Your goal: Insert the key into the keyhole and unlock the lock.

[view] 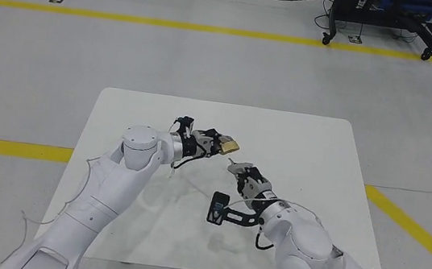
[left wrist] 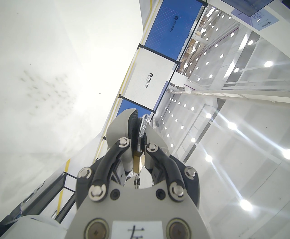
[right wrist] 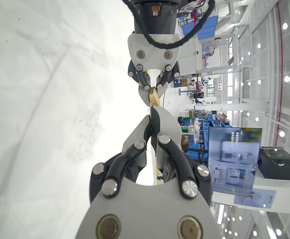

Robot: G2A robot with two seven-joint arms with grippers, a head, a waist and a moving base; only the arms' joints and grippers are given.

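lock (view: pixel 229 146): brass, rigid, dense; clamped in left gripper (left wrist: pixel 142 132) above table (view: pixel 320 147) | right gripper (right wrist: pixel 152 114): fingers pressed together, pinching key (view: pixel 233 163); tip just beside lock | judged: key thin, stiff, slick; hold the bow firmly

Bent in from the lower left of the top view on the white jointed left arm (view: pixel 112 191), grey two-fingered left end effector (view: pixel 221 145) clamped tight near centre. From lower right on the right arm (view: pixel 308 247), right end effector (view: pixel 241 171) likewise closed, tips facing, close together.
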